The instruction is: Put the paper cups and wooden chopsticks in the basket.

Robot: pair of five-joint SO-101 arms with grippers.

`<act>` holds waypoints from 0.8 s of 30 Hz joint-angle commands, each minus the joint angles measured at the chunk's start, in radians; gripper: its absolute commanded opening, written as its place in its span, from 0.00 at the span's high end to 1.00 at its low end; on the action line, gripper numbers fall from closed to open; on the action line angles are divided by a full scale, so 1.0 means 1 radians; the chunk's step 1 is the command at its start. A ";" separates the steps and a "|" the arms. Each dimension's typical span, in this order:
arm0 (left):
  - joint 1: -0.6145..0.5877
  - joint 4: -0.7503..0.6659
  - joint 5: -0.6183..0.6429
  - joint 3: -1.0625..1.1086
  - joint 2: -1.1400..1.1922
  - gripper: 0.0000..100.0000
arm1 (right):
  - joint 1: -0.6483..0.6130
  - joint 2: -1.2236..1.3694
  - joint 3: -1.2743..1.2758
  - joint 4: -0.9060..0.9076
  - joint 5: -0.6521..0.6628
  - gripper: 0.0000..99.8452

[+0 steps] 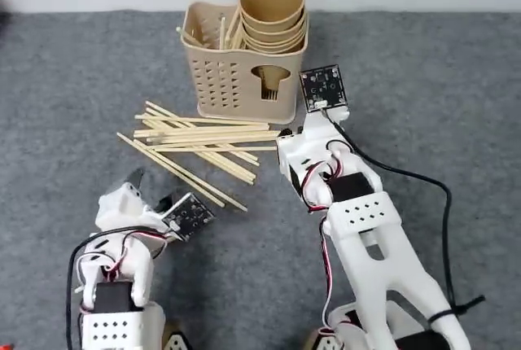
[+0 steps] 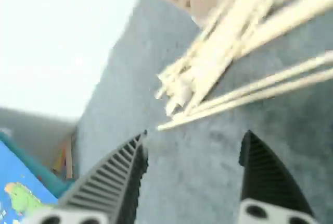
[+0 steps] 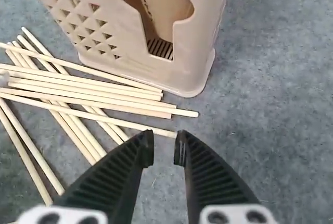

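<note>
A beige basket [image 1: 236,81] stands at the back of the grey carpet. A stack of paper cups [image 1: 273,4] sits in its right compartment, and a few chopsticks lean in its left one. Many wooden chopsticks [image 1: 203,142] lie scattered in front of it. My right gripper [image 1: 283,134] hangs just right of the pile's ends, near the basket's front corner [image 3: 197,73]. In the right wrist view its tips [image 3: 164,143] are nearly together and hold nothing, just short of a chopstick [image 3: 78,91]. My left gripper [image 2: 195,140] is open and empty, a little short of the chopsticks [image 2: 218,57].
Grey carpet [image 1: 440,81] covers the table, with free room to the right of the basket and at the far left. A black cable [image 1: 415,179] trails beside the right arm. The left arm's base [image 1: 114,317] sits at the front left.
</note>
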 commanded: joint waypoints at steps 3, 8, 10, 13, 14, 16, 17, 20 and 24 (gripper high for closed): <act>0.080 0.003 -0.008 -0.005 -0.052 0.73 | 0.008 -0.045 -0.006 -0.024 -0.006 0.91; 0.060 0.167 -0.006 -0.021 -0.057 0.75 | 0.008 -0.047 -0.006 -0.024 -0.006 0.91; 0.041 0.261 -0.003 -0.054 -0.051 0.76 | 0.010 -0.047 -0.006 -0.019 -0.006 0.91; 0.032 0.416 -0.002 -0.137 -0.049 0.77 | 0.013 -0.047 -0.003 -0.016 -0.008 0.91; 0.032 0.471 -0.002 -0.168 -0.049 0.77 | 0.021 -0.047 0.000 -0.015 -0.008 0.91; 0.037 0.589 -0.002 -0.229 -0.048 0.77 | 0.045 -0.045 0.020 -0.016 -0.008 0.91; 0.037 0.646 -0.002 -0.260 -0.048 0.77 | 0.062 -0.045 0.032 -0.016 -0.008 0.91; 0.037 0.801 -0.006 -0.335 -0.021 0.77 | 0.128 -0.047 0.086 -0.024 -0.026 0.91; 0.038 0.847 -0.008 -0.450 0.150 0.77 | 0.194 -0.047 0.143 -0.024 -0.089 0.91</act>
